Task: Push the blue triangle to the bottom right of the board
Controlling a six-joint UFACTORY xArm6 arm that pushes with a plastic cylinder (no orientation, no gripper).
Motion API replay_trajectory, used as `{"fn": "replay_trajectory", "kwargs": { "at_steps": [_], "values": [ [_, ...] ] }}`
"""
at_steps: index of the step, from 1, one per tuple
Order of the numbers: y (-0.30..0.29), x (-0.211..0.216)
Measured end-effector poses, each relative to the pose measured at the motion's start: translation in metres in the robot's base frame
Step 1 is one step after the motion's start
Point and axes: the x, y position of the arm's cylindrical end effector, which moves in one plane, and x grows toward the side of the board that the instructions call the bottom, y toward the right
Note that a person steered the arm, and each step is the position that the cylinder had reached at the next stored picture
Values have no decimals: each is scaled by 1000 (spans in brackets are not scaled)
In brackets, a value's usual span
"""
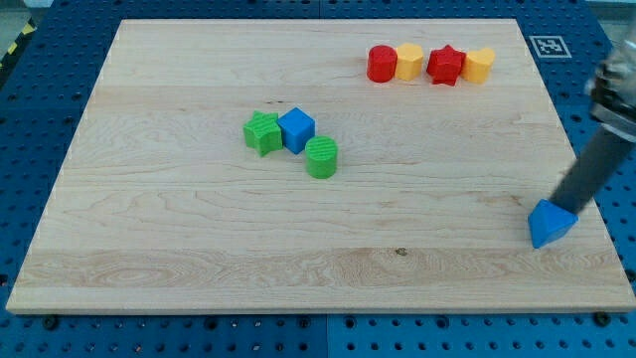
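Observation:
The blue triangle (551, 224) lies near the board's right edge, low at the view's right. My dark rod comes down from the view's upper right, and my tip (564, 206) touches the triangle's upper right side. The wooden board (199, 259) fills most of the view.
A green star (262, 132), a blue cube (296, 129) and a green cylinder (321, 157) cluster left of centre. A red cylinder (382, 64), a yellow block (408, 60), a red star (445, 66) and another yellow block (479, 65) form a row at the top right.

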Motion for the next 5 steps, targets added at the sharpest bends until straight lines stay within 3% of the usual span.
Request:
{"fn": "replay_trajectory", "kwargs": {
  "at_steps": [2, 5],
  "values": [
    [-23, -44],
    [-25, 19]
  ]
}}
